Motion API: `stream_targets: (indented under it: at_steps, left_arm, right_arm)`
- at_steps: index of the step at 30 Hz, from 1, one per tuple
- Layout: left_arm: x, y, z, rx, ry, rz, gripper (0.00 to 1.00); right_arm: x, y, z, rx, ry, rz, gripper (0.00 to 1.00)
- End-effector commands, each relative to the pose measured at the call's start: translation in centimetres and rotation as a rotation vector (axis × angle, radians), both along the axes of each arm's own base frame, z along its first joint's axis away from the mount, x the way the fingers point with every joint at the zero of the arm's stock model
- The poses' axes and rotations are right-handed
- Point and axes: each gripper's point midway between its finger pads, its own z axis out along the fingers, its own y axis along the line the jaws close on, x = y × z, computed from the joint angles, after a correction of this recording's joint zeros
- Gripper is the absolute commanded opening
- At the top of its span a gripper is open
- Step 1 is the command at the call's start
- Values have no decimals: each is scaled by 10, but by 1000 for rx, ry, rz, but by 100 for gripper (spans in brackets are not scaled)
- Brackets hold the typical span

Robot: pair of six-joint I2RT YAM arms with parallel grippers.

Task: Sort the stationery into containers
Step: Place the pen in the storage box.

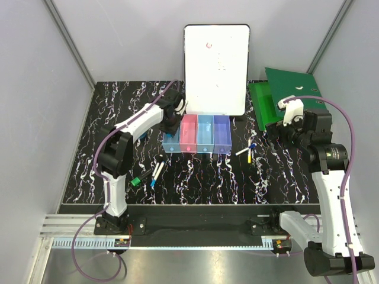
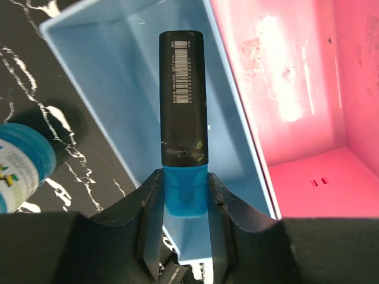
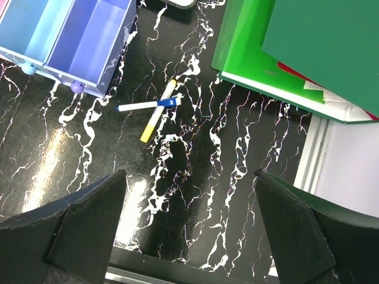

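L pincer [image 2: 185, 204] clamped on cylindrical blk/blue marker [image 2: 182, 100] | translucent blue bin [image 2: 112, 77] | R pincer [image 3: 190, 228] apart

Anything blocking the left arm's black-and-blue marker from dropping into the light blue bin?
Nothing visible: the left gripper holds the black, blue-ended marker over the open light blue plastic bin, its visible interior bare.

Bright, even overhead light; glare on glossy surfaces.
Light is streaking white across the counter [image 3: 59, 154] in the right wrist view, a hot spot is washing out the pink bin [image 2: 284, 89] wall, and the blue labelled container [image 2: 21, 168] is blurring at the left wrist frame's edge.
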Motion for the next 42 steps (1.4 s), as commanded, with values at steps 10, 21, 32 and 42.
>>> stream_targets:
  at_steps: [10,21,32,42]
  left_arm:
    - [2,-25,20,-95,-26,-64,51]
    - [16,-25,82,-124,-184,-105,52]
    - [-62,37,106,37,-276,-377,51]
    - [-153,108,10,205,-137,-425,51]
  right_arm:
    - [4,1,13,3,-60,5,98]
    - [4,1,12,-3,-58,11,98]
    - [2,4,9,8,-53,24,98]
    - [1,7,12,31,-60,27,97]
